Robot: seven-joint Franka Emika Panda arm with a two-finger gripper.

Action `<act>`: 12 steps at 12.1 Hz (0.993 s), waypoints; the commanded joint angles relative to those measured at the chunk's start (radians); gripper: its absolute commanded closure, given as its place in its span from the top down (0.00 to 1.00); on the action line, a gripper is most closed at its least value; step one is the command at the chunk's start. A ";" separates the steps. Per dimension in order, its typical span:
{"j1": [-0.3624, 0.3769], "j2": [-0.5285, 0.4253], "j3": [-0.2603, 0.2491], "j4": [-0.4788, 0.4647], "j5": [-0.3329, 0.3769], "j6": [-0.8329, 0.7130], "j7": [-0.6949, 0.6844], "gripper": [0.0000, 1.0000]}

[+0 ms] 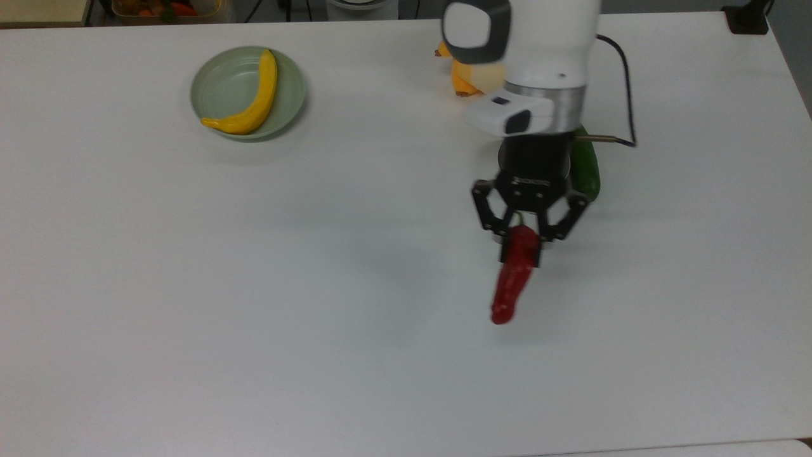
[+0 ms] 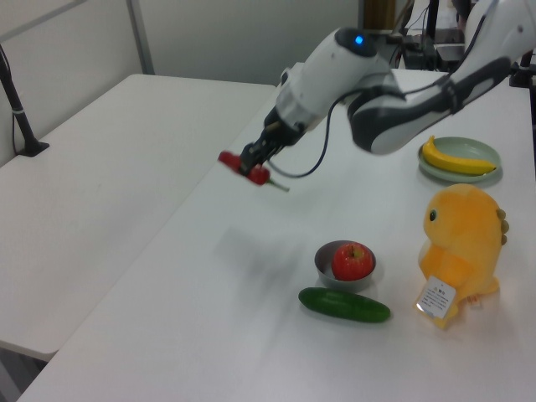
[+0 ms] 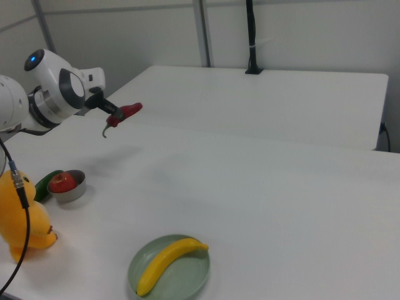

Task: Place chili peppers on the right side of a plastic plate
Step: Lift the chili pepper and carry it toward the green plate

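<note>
Black two-finger gripper (image 1: 521, 244) clamped on long dark red wrinkled chili pepper (image 1: 512, 279) near its stem end, held up off white tabletop (image 1: 317, 285); green stem (image 3: 106, 129) hanging below in right view. Shadow on table under it. Round pale green plastic plate (image 1: 223, 89) well apart, toward top view's upper left, carrying yellow banana (image 1: 250, 105). Smooth dark green cucumber (image 2: 344, 305), red apple (image 2: 353, 260) in small grey round dish (image 2: 325, 261), orange plush toy (image 2: 459, 251) grouped together. Second white table (image 2: 100, 159) alongside; grey partition walls behind.
</note>
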State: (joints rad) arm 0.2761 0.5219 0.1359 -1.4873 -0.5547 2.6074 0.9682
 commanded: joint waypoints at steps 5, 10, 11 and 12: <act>-0.164 -0.350 0.019 -0.364 0.304 -0.247 -0.564 0.12; -0.204 -0.552 -0.211 -0.465 0.493 -0.469 -1.093 0.12; -0.202 -0.583 -0.267 -0.497 0.499 -0.472 -1.153 0.12; -0.202 -0.595 -0.324 -0.513 0.509 -0.475 -1.186 0.12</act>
State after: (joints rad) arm 0.0578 0.0151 -0.0800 -1.8919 -0.0808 2.1327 -0.1109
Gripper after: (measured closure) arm 0.599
